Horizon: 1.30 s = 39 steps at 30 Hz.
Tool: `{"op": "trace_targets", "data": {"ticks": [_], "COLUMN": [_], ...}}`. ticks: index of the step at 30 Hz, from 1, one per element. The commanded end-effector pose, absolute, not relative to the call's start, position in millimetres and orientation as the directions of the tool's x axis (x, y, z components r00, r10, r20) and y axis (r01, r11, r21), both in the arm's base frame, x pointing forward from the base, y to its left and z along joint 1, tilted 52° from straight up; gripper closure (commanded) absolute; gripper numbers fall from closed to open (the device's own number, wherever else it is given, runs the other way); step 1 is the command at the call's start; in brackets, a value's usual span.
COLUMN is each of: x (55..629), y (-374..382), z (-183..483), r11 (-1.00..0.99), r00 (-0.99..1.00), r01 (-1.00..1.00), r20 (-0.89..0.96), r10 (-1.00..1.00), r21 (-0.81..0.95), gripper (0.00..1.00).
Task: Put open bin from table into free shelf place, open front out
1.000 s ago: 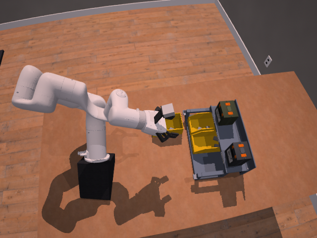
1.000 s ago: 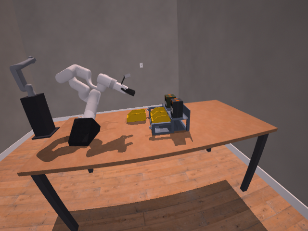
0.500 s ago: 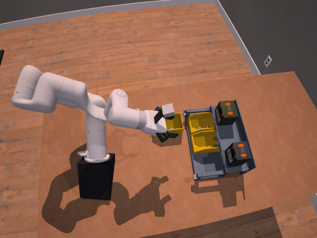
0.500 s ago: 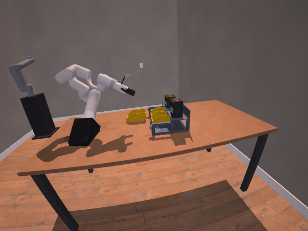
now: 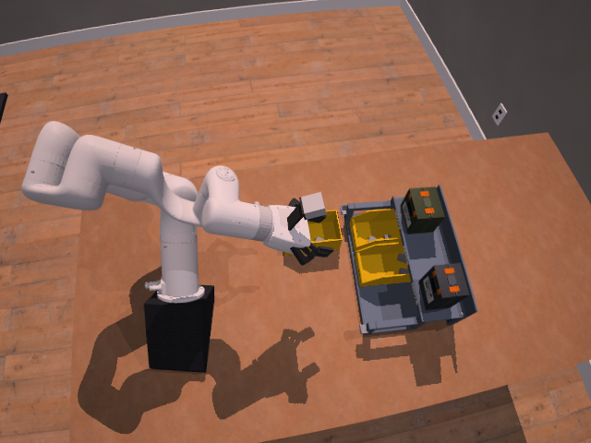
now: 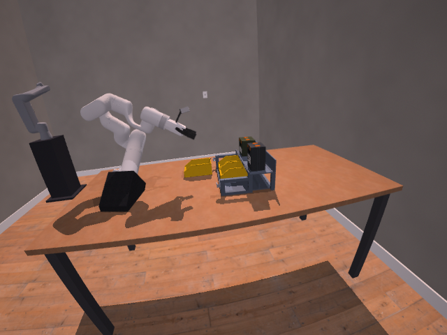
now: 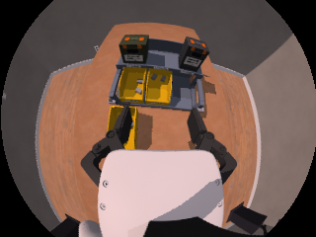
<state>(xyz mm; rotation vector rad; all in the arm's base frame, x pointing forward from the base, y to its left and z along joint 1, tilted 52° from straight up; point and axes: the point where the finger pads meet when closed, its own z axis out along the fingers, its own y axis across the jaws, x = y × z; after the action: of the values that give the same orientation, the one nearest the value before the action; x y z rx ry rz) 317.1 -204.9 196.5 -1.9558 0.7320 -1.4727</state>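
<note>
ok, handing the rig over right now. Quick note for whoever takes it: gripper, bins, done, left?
Gripper: open, holding nothing, hanging well above the table, over the loose bin.
Loose yellow bin: on the table just in front of the grey shelf, not gripped.
Shelf row: two yellow bins side by side at one end; the free place is at the other end, next to them.
Two dark boxes with orange tabs stand on the shelf's upper board, behind the row.
Done: nothing of the task yet.
Left: descend, grasp the bin, lift it over the front lip into the free place, level, open front out, release.
</note>
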Motion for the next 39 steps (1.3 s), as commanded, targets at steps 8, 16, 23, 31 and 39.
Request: {"op": "trace_targets", "data": {"ticks": [8, 16, 23, 31, 39], "x": [316.9, 316.9, 316.9, 316.9, 317.3], "y": [-206.6, -206.6, -206.6, -206.6, -207.1], "z": [197.2, 197.2, 197.2, 197.2, 197.8], "r11": [-0.684, -0.682, -0.672, -0.672, -0.660], "r00": [0.239, 0.288, 0.478, 0.478, 0.673], "r01": [-0.084, -0.082, -0.074, -0.074, -0.071], "r20": [0.652, 0.637, 0.565, 0.565, 0.453], "r10": [-0.720, -0.715, -0.673, -0.673, -0.586], "r21": [-0.725, -0.727, -0.737, -0.737, -0.748], "gripper": [0.00, 0.00, 0.00, 0.00, 0.00]}}
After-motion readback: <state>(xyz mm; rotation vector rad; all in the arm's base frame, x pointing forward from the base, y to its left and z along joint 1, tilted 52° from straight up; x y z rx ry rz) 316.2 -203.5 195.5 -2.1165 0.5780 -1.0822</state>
